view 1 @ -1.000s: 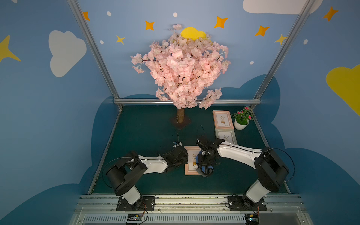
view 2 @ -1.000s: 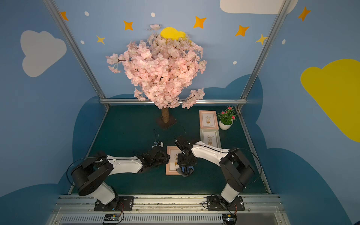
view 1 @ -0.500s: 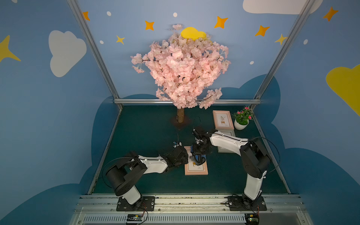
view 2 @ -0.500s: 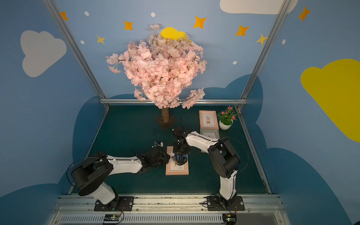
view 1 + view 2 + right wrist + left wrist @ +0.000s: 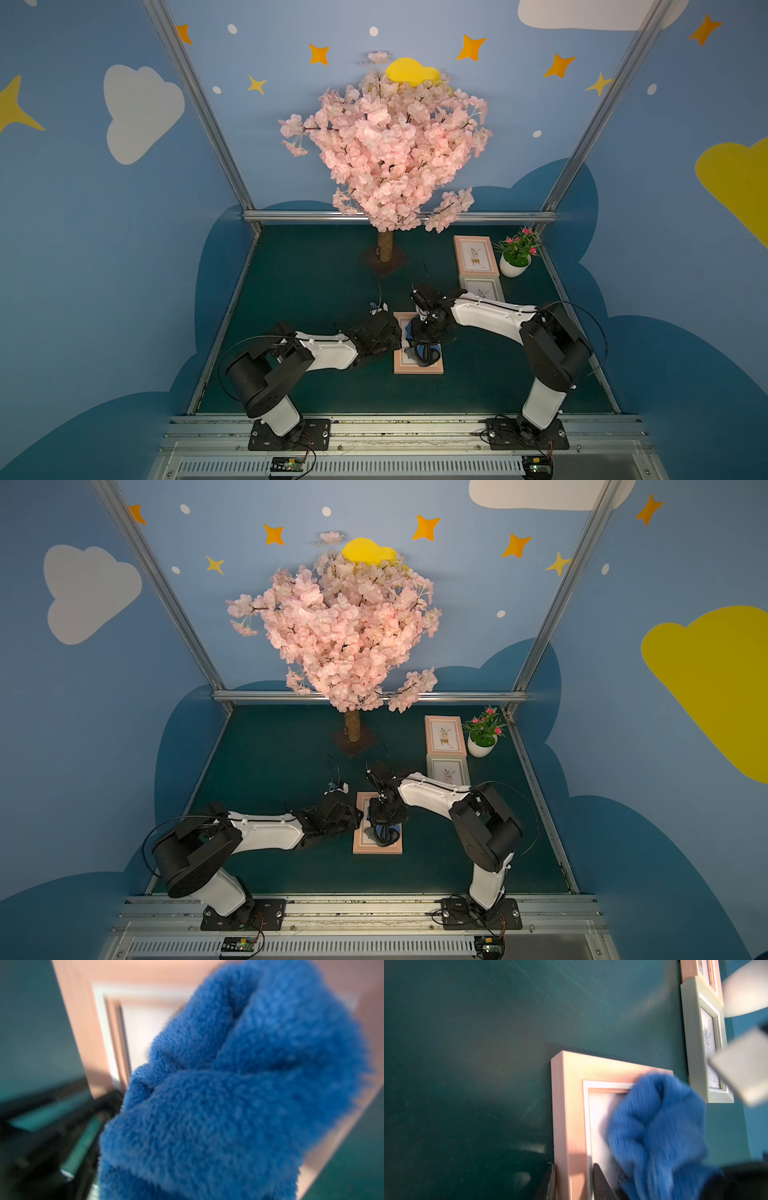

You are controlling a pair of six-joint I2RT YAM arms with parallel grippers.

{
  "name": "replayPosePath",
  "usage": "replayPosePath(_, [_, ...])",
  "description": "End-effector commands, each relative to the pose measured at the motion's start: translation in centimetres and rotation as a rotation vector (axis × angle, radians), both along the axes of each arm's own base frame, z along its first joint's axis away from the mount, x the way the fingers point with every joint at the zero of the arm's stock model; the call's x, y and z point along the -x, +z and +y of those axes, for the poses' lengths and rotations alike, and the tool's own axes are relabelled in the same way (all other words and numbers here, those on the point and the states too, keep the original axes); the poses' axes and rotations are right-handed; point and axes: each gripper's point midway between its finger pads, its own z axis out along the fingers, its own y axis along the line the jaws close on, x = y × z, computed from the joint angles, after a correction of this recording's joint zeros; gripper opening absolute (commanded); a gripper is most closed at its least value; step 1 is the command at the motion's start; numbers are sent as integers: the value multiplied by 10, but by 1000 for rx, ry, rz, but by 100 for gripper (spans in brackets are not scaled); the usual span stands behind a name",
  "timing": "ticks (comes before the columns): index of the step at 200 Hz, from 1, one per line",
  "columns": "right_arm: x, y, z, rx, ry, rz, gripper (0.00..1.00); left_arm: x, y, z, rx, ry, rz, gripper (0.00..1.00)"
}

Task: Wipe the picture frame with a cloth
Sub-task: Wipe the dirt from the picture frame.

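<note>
A pink picture frame lies flat on the green table near the front middle. My left gripper is shut on the frame's left rail, one finger outside and one inside. The blue plush cloth is bunched on the frame's glass, its dark grey side showing in a top view. My right gripper stands over the frame's middle, shut on the cloth. In the right wrist view the cloth hides the jaws.
Behind on the right lie a second pink frame and a pale green frame, with a potted plant beside them. The blossom tree's trunk stands at the back middle. Blue walls close in three sides.
My right gripper swept the cloth from the frame's near part to its far end, then came back toward the middle. The left gripper has stayed on the rail.
</note>
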Motion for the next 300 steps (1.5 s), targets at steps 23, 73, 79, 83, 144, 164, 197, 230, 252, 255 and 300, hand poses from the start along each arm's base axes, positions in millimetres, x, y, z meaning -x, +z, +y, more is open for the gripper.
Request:
replayPosePath(23, [-7, 1, -2, 41, 32, -8, 0, 50, -63, 50, -220, -13, 223, 29])
replayPosePath(73, [55, -13, -17, 50, 33, 62, 0, 48, -66, 47, -209, -17, 226, 29])
replayPosePath(79, [55, -14, -17, 50, 31, 60, 0, 49, -66, 46, -208, -19, 228, 29])
replayPosePath(83, [54, -14, -16, 50, 29, 55, 0, 49, -66, 46, -208, -21, 227, 29])
replayPosePath(144, [-16, 10, 12, 30, 43, -54, 0, 50, -65, 49, -211, -21, 223, 29])
replayPosePath(164, [-18, 8, 14, 31, 52, -35, 0, 51, -64, 50, -210, -13, 221, 29])
replayPosePath(197, [18, -2, 8, 37, 67, 24, 0, 50, -64, 50, -208, -12, 220, 29])
replayPosePath(230, [51, -4, -10, 32, 38, 47, 0, 49, -66, 46, -210, -22, 228, 29])
replayPosePath(252, [45, -3, -13, 39, 30, 24, 0, 49, -66, 46, -208, -24, 229, 29])
replayPosePath(255, [43, -3, -12, 39, 30, 23, 0, 49, -66, 45, -209, -26, 229, 29])
replayPosePath(300, [-10, 2, 14, 21, 35, -21, 0, 50, -66, 47, -214, -28, 231, 29])
